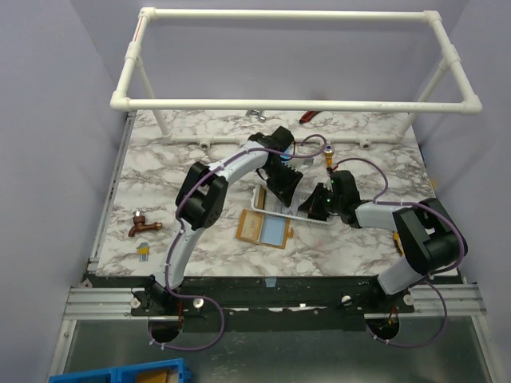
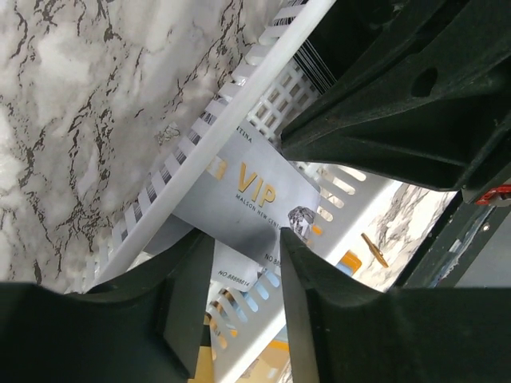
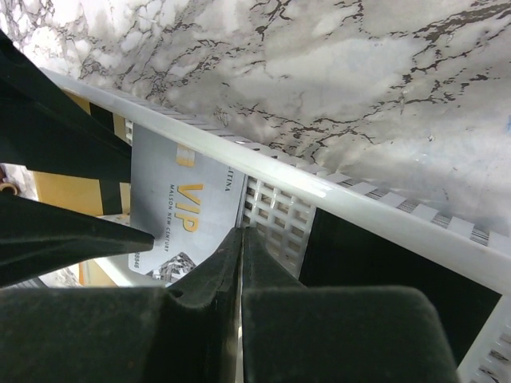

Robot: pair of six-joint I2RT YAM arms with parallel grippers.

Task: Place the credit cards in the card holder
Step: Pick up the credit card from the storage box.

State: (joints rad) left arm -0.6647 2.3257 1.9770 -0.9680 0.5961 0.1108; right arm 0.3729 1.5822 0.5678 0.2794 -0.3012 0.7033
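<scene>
Nearest to you, on the marble table (image 1: 160,167), lies the card holder (image 1: 263,228). It is open and flat, just beside the near-left corner of the white basket (image 3: 319,187).

The silver card (image 2: 255,187) is not yet in the holder. It lies inside the basket, close to one long wall. Its long axis runs about across the basket, as far as I can judge.

The left gripper (image 2: 241,239) hangs over this card with its fingers apart. The card shows in the gap between them, and I do not see that they press on it.

The right gripper (image 3: 241,235) has its fingers pressed fully together, and the tips stand right at one edge of the silver card. I cannot tell whether the edge is caught between them or only touched.

The two grippers face each other over the basket, very near, with the card between them. Beside the right gripper, under the basket rim, there is a dark flat thing (image 3: 359,255). It could be one of the black cards, but I cannot be sure.

For the coming move, this matters: from the card, the holder is toward the near-left, on the side of the left arm. I think the left arm has the shorter way. Please watch the basket wall, because the card must rise over it first.
</scene>
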